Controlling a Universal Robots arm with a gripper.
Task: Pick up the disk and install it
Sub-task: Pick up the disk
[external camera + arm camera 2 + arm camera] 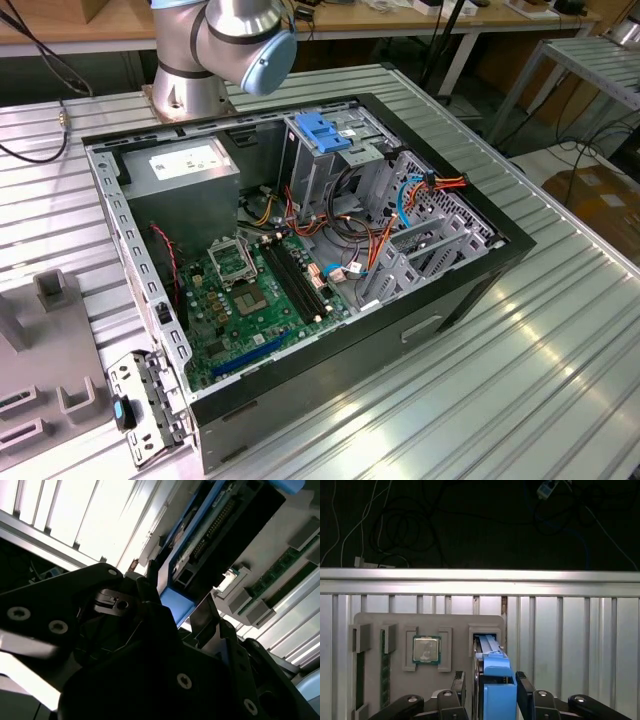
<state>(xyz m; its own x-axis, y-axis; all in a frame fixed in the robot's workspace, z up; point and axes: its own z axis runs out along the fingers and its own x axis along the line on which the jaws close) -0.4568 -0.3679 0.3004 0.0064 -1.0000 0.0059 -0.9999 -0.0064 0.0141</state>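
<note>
**Gripper astride the disk at the parts tray**

The gripper (491, 677) points down at the grey parts tray (395, 622), set astride the disk (496, 652). The disk stands on edge in the tray's slot with its blue edging towards the camera. Whether the gripper is clamped on the disk or merely flanks it, I cannot tell. In the first wrist view a processor chip (426, 649) lies in the recess just beside the disk's slot, with memory sticks (382, 670) in slots beyond it.

In the exterior view the arm (235, 35) rises from its base (180, 92) at the 11 o'clock corner of the open computer case (470, 290). Its blue-capped joint is bent over, and the rest runs out past the 12 o'clock edge.

The case and the tray, which lies at the case's 8 o'clock, rest on a ribbed metal table (560, 360). Inside the case are:
- a grey power-supply box (185, 165) at 10 o'clock
- a drive cage (325, 140) with a blue handle at 12 o'clock
- a green motherboard (250, 295) at 7 o'clock
- orange and red cables (430, 185) at 2 o'clock

Wooden benches (380, 25) line the frame's 12 o'clock edge, and a metal rack (590, 60) stands at 2 o'clock. In the first wrist view, loose cables (405, 525) lie on a dark floor beyond the table's rim
</note>
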